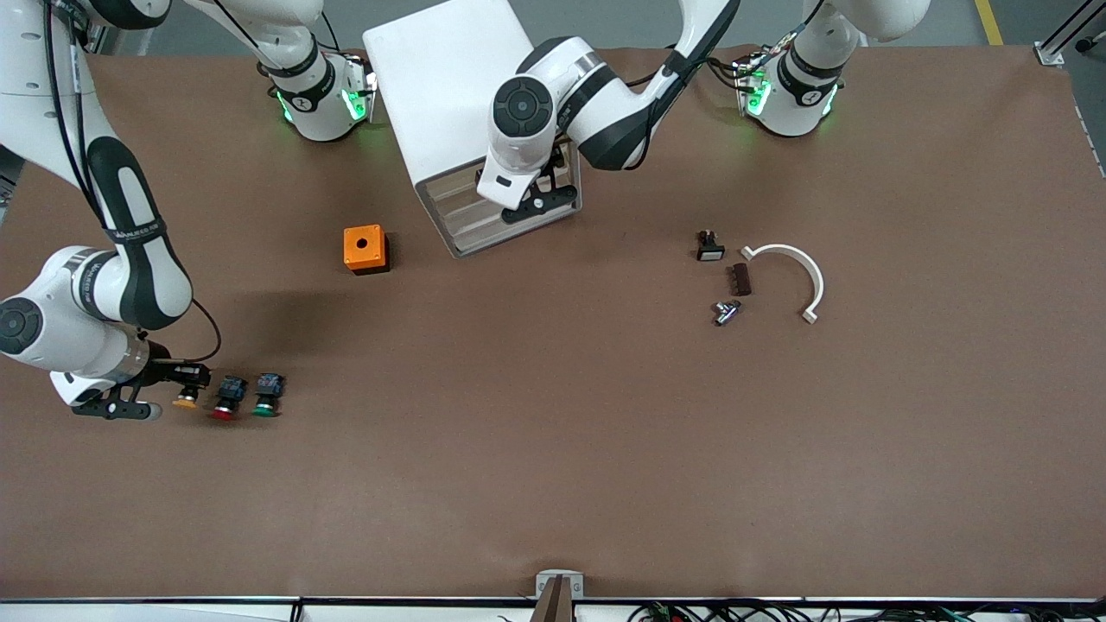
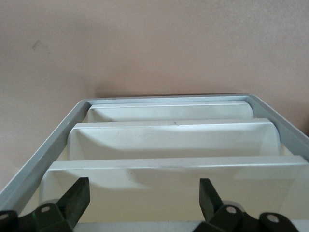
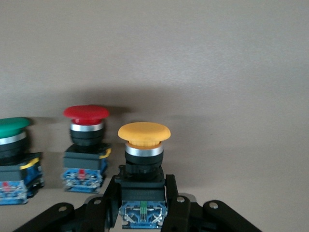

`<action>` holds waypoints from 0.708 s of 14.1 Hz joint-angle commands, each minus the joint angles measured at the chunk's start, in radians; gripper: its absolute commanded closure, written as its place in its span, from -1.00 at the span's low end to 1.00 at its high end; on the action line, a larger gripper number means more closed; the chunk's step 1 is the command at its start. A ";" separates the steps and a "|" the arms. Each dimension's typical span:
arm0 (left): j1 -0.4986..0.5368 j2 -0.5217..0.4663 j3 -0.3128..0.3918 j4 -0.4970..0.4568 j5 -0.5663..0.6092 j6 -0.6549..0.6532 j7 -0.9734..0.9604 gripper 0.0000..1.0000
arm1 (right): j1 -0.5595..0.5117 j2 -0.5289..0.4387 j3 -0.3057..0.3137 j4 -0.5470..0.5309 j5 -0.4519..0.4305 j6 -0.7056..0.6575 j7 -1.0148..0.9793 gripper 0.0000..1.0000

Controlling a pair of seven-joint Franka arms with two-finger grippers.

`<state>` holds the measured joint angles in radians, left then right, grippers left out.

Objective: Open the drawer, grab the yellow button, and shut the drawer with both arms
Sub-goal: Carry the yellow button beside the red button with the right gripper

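Observation:
The button [image 1: 185,399] [image 3: 144,140], orange-yellow cap on a black-and-blue body, is low by the table at the right arm's end, on its side. My right gripper [image 1: 190,382] [image 3: 143,186] is shut on its body. I cannot tell whether it rests on the table. The white cabinet [image 1: 441,78] stands at the middle, close to the robots' bases. Its cream drawer fronts [image 1: 471,216] look pushed in. My left gripper [image 1: 540,203] [image 2: 144,186] is open just in front of them, with one drawer front [image 2: 174,188] between its spread fingers and nothing held.
A red-capped button [image 1: 226,406] [image 3: 86,135] and a green-capped one [image 1: 266,403] [image 3: 12,145] lie beside the held button. An orange box [image 1: 366,249] sits near the cabinet. A black switch [image 1: 710,246], brown block [image 1: 741,279], metal piece [image 1: 726,312] and white curved bracket [image 1: 795,276] lie toward the left arm's end.

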<state>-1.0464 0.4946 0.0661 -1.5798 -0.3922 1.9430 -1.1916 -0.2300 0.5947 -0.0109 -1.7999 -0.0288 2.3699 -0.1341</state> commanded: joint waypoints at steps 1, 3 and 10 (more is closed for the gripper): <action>0.037 -0.073 0.055 -0.025 0.091 -0.027 -0.023 -1.00 | -0.037 0.042 0.022 0.043 -0.013 0.002 -0.012 1.00; 0.104 -0.103 0.112 0.000 0.157 -0.064 -0.010 -1.00 | -0.042 0.051 0.022 0.047 -0.013 0.005 -0.012 1.00; 0.480 -0.200 0.126 0.041 0.325 -0.162 0.288 -1.00 | -0.045 0.089 0.022 0.096 -0.014 0.002 -0.012 1.00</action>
<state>-0.6297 0.3324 0.2039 -1.5370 -0.0986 1.8183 -0.9843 -0.2526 0.6576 -0.0104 -1.7490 -0.0288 2.3793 -0.1363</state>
